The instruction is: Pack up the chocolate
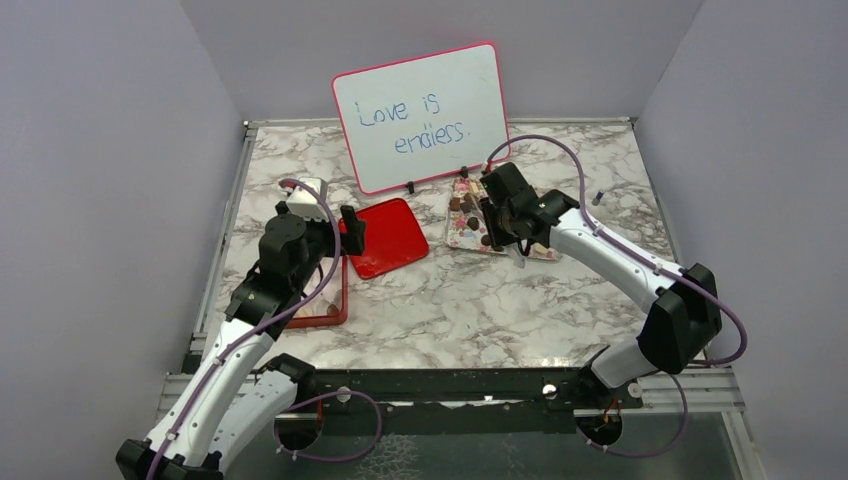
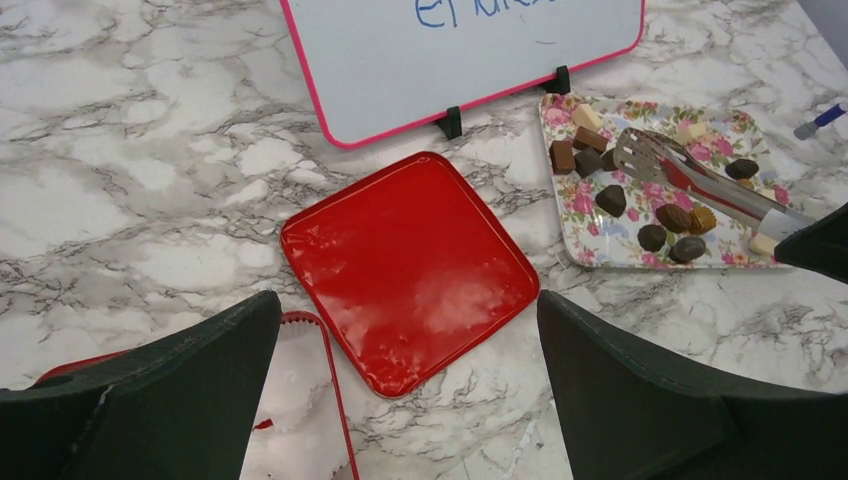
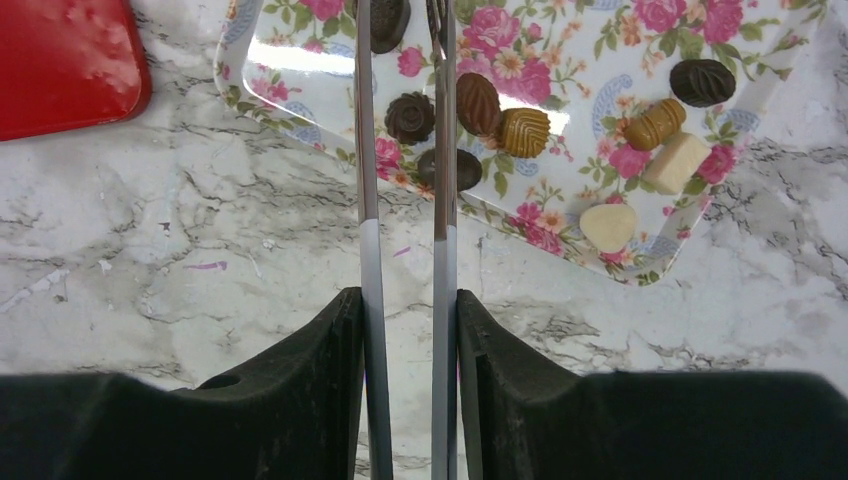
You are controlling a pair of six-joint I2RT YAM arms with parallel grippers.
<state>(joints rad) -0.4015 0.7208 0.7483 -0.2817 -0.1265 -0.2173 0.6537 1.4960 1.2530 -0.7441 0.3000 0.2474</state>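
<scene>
Steel tongs (image 3: 367, 180) sit clamped between the right gripper's (image 3: 407, 300) black fingers. Their two flat arms are squeezed nearly parallel, with a narrow gap between them. The scalloped tips reach over the flowered tray (image 3: 600, 90); whether they pinch anything cannot be told. The chocolate (image 3: 478, 103) lies scattered on that glossy tray as ribbed ovals, a rosette and pale blocks. The left gripper (image 2: 408, 310) hangs spread wide and empty above a shiny red square lid (image 2: 410, 250), which lies at the tray's 9 o'clock on the marble table (image 1: 480, 300).
</scene>
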